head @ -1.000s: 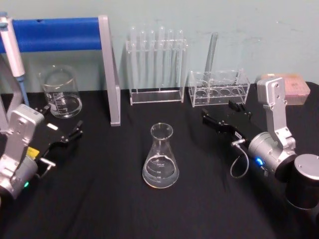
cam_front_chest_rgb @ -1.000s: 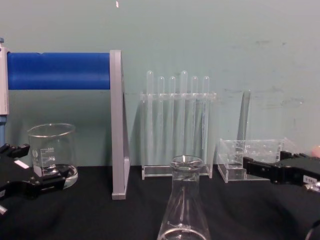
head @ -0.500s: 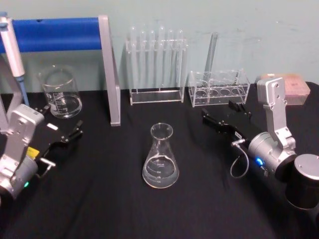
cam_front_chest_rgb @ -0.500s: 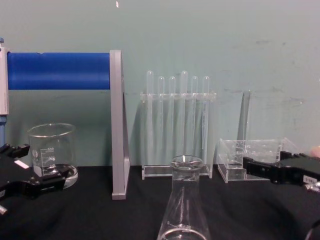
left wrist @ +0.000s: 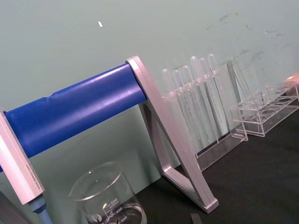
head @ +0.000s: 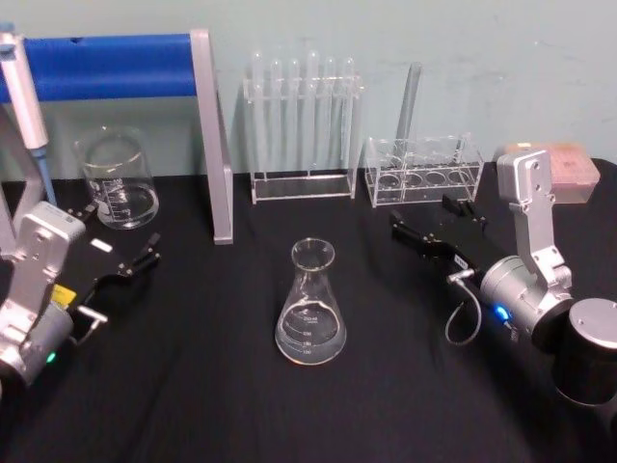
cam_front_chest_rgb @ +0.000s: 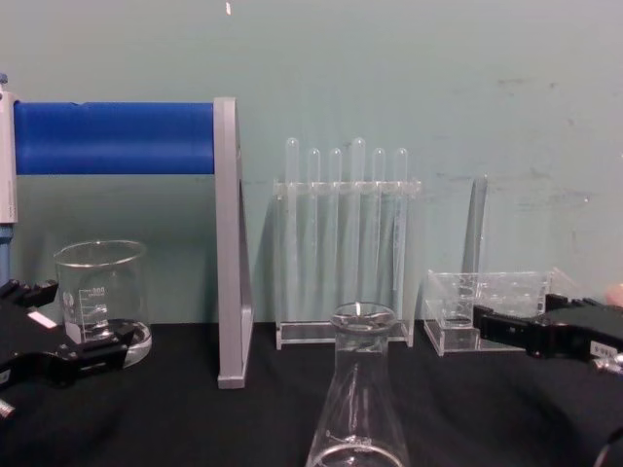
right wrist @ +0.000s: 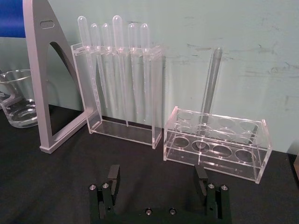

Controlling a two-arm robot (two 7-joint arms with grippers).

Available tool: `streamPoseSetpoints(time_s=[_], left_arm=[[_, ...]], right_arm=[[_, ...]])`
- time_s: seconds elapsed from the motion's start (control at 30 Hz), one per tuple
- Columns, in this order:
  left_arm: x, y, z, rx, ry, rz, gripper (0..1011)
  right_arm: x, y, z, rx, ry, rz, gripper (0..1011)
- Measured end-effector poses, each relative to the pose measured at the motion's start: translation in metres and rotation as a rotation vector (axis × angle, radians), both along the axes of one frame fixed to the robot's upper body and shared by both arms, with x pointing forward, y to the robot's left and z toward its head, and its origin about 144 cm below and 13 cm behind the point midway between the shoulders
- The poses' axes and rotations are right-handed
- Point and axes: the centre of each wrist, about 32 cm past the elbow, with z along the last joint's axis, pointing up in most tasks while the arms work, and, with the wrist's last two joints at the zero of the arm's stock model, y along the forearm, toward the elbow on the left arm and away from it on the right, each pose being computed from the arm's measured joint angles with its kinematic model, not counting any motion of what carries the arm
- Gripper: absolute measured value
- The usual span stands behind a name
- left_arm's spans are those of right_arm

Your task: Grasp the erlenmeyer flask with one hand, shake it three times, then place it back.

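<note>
The erlenmeyer flask (head: 310, 304) stands upright on the black table at the centre, clear glass with a little liquid at the bottom; its neck and rim rise at the lower middle of the chest view (cam_front_chest_rgb: 362, 389). My right gripper (head: 436, 220) rests open to the flask's right, well apart from it, fingers pointing toward the short rack; its two fingers (right wrist: 113, 178) stand wide apart with nothing between them (right wrist: 158, 179). My left gripper (head: 120, 236) sits open at the far left, near the beaker, holding nothing.
A glass beaker (head: 118, 181) stands back left under a blue bar on a grey stand (head: 212, 135). A tall rack of plastic pipettes (head: 304, 130) and a short acrylic rack (head: 422, 169) with one tube line the back. A pink box (head: 569, 169) sits far right.
</note>
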Motion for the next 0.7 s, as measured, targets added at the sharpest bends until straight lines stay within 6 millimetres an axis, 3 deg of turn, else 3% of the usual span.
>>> streamPoseSetpoints(time_s=[0.7], left_arm=[[0.0,0.0,0.0,0.0,0.0,0.0,1001]], right_arm=[[0.0,0.0,0.0,0.0,0.0,0.0,1000]])
